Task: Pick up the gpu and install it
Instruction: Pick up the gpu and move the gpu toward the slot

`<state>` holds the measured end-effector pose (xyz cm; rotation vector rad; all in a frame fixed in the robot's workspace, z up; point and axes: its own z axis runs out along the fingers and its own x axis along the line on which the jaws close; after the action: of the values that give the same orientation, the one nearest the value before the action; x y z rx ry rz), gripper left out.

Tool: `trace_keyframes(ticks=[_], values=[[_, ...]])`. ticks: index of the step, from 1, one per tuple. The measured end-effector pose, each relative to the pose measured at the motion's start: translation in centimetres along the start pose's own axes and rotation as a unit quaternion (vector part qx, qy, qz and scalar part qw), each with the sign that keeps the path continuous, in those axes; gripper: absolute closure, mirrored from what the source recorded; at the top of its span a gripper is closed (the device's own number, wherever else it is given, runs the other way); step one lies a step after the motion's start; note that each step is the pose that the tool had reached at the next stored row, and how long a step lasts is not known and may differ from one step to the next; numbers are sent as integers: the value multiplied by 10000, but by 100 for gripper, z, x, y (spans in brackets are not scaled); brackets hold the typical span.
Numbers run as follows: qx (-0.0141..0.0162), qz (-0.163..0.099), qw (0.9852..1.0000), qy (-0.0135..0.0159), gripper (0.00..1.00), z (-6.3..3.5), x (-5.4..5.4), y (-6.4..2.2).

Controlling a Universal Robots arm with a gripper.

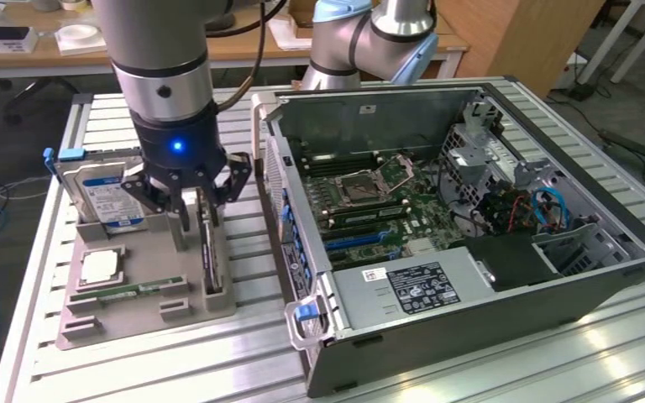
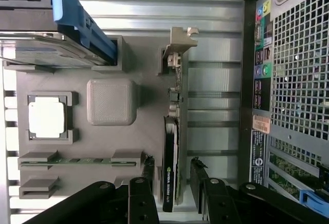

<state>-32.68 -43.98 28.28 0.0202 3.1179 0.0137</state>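
Your gripper (image 2: 171,165) sits over the gpu (image 2: 170,142) with its fingers spread, one on each side of the card, clear of it. The gpu stands on edge in the grey holder (image 1: 132,317), beside the open case (image 1: 412,290)

my arm (image 1: 157,42) is a thick round tube, dark grey above the blue light (image 1: 177,148), then a polished silver band with one small dark hole. a black cable (image 1: 261,42) curves away above the light. behind the light, silver joints (image 1: 351,46) wear pale blue caps. below the light, my gripper (image 1: 197,220) is black linked bars with round pivot bolts and slim black fingers (image 2: 149,168).
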Motion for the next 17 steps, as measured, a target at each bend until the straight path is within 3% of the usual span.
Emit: trace_keyframes(ticks=[17], values=[[13, 46, 10000, -1, 58, 152, 0, -2]])
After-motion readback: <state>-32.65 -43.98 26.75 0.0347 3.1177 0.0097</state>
